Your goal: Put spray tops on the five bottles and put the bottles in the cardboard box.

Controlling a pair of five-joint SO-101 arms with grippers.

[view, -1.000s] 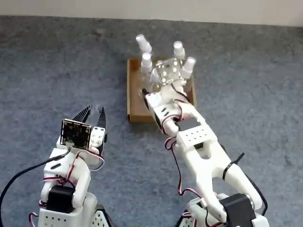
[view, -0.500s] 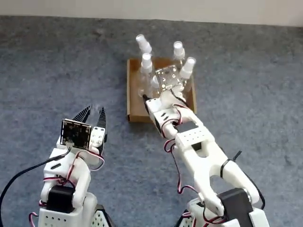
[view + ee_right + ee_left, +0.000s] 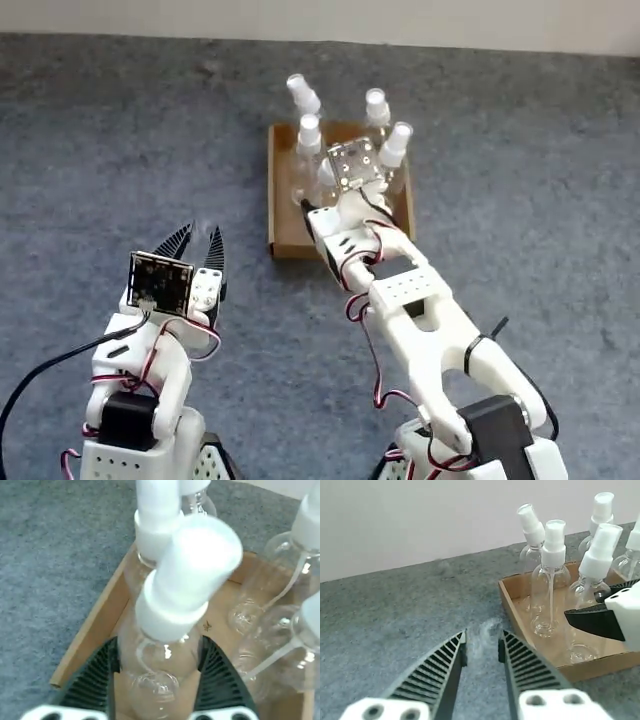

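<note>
The right arm has come down a little, and its wrist sits lower over the box (image 3: 283,225); the left arm has not stirred. The left gripper (image 3: 482,637) hangs over the table (image 3: 120,130), well short of the box, fingers slightly apart and holding nothing. The box is shallow and open, and all five bottles are in it, each wearing a top (image 3: 554,537). Four of them (image 3: 547,595) stand free. The right gripper (image 3: 159,645) reaches into the box, fingers pressed on both sides of the fifth bottle (image 3: 160,670), which leans. I cannot tell whether its base rests on the floor. The bottles look light, thin-walled, smooth and easily toppled. They are best taken round the body, since a top might pull off.
</note>
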